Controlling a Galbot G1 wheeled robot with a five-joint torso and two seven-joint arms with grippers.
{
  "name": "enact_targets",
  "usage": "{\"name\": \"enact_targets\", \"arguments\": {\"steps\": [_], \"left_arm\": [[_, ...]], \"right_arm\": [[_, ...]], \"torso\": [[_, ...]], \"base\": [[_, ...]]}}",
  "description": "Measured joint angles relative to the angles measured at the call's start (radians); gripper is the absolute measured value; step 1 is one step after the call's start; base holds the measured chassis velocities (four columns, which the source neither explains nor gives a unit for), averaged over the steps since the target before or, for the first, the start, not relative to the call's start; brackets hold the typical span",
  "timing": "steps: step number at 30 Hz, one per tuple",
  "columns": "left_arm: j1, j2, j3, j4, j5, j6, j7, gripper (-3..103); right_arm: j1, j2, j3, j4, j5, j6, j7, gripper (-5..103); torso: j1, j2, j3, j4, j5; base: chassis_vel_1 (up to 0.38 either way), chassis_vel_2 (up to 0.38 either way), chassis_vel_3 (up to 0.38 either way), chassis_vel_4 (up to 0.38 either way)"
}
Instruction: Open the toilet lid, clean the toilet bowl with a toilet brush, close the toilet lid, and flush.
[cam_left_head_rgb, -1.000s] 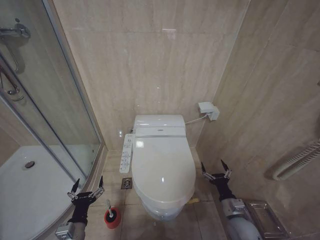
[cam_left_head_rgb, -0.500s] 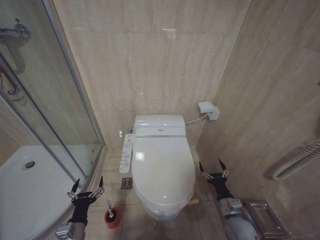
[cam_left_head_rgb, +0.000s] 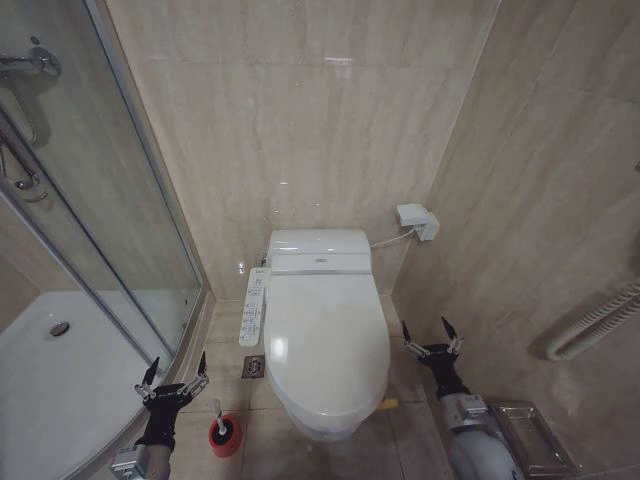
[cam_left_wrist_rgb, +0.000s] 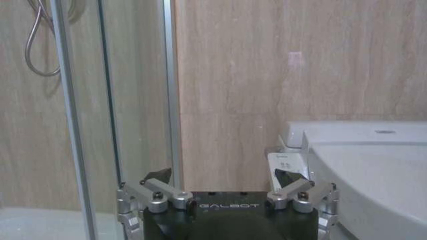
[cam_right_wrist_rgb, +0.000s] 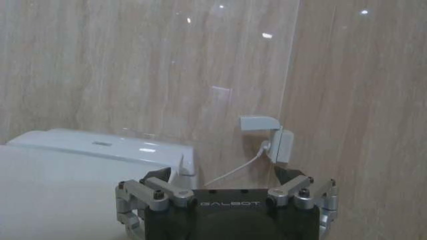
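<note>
at the far left a curved shower tray (cam_left_head_rgb: 40, 370) sits behind a glass door (cam_left_head_rgb: 120, 200). the left gripper (cam_left_head_rgb: 173, 378) hangs low beside that door, its fingers spread wide and holding nothing. just to its right on the floor stands the toilet brush (cam_left_head_rgb: 222, 428), a thin white stick rising from a small red cup. it looks light and easy to tip, so the stick near its top seems the place to pinch, lifting straight up so the cup stays put.

next comes a narrow button panel (cam_left_head_rgb: 252, 308) along the toilet's side, then the toilet lid (cam_left_head_rgb: 325, 345), shut flat over the toilet bowl (cam_left_head_rgb: 322, 428), of which only the front shows beneath. the lid is glossy, smooth plastic, likely slippery and fairly light, hinged at the back by the bidet unit (cam_left_head_rgb: 318, 250). a grip on its flat top would slide; the front or side edge, where a fingertip can hook under the lip, looks the better hold, raised gently so it does not slam back.

right of the toilet the right gripper (cam_left_head_rgb: 432, 340) hovers near the lid's side edge, apart from it, fingers wide and empty. a wall socket (cam_left_head_rgb: 416, 220) sits above, and a small metal-framed tray (cam_left_head_rgb: 530, 440) sits low on the right wall.
</note>
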Motion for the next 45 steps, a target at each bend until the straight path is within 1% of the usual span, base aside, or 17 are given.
{"name": "enact_targets", "arguments": {"steps": [45], "left_arm": [[0.000,0.000,0.000,0.000,0.000,0.000,0.000,100]], "right_arm": [[0.000,0.000,0.001,-0.001,0.003,-0.001,0.001,100]], "torso": [[0.000,0.000,0.000,0.0000,0.0000]], "base": [[0.000,0.000,0.000,0.000]]}}
